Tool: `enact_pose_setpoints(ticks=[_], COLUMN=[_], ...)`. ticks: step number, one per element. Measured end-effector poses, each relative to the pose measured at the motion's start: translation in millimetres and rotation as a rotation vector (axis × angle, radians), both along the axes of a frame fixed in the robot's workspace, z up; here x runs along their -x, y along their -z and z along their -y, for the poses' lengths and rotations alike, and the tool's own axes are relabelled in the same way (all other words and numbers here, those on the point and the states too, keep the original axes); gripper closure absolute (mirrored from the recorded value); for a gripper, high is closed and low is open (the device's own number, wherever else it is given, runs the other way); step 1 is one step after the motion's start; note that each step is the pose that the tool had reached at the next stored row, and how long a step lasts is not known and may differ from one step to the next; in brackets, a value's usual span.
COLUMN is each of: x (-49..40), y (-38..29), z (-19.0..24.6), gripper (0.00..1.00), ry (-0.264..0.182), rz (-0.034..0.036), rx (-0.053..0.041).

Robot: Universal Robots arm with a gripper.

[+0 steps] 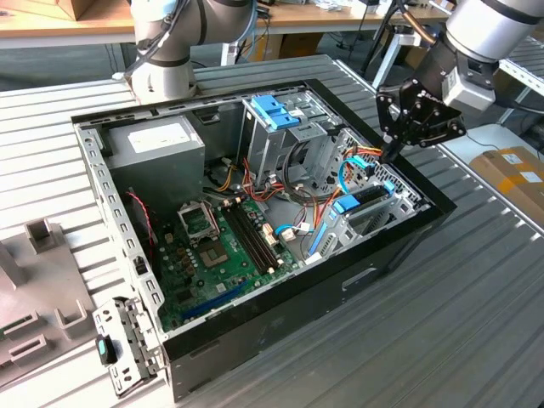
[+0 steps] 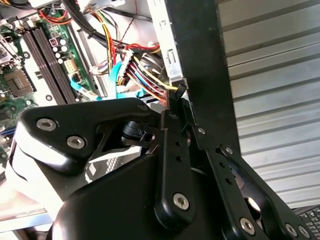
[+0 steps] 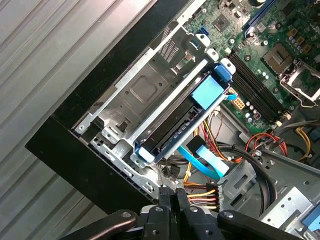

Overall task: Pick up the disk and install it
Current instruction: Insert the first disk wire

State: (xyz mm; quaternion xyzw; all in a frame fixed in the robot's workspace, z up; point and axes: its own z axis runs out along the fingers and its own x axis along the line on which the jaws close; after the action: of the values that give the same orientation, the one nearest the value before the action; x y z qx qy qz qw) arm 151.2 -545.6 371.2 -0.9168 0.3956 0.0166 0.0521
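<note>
The disk (image 1: 367, 199) is a dark flat drive in a light-blue carrier. It lies in the metal bay at the open computer case's corner, on the exterior view's right. In the first wrist view the disk (image 3: 176, 131) runs slantwise across the bay, with a blue tab at each end. My gripper (image 1: 393, 154) hangs just above the case's rim, a little beyond the disk. Its black fingers are shut on some cables. In the first wrist view my gripper (image 3: 173, 196) holds orange and yellow cables next to the bay. In the second wrist view my gripper (image 2: 178, 93) sits by the black case wall.
The black case (image 1: 408, 238) lies open on a ribbed metal table (image 1: 476, 306). Inside are the motherboard (image 1: 223, 248), a grey power supply (image 1: 158, 144) and a tall drive cage topped by a blue bracket (image 1: 274, 110). Loose cables (image 1: 299, 183) crowd the middle. A grey panel (image 1: 34, 289) lies on the exterior view's left.
</note>
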Motion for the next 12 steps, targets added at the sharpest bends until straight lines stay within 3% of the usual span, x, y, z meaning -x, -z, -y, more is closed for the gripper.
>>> enact_pose_setpoints(ticks=[4, 7, 12], x=[7.2, 7.7, 7.7], y=[0.4, 2.7, 4.4], z=[0.1, 0.0, 0.1], gripper=[0.83, 0.83, 0.83], ry=[0.009, 0.111, 0.209], rz=[-0.0001, 0.0000, 0.0000], rx=[-0.0001, 0.0002, 0.0001])
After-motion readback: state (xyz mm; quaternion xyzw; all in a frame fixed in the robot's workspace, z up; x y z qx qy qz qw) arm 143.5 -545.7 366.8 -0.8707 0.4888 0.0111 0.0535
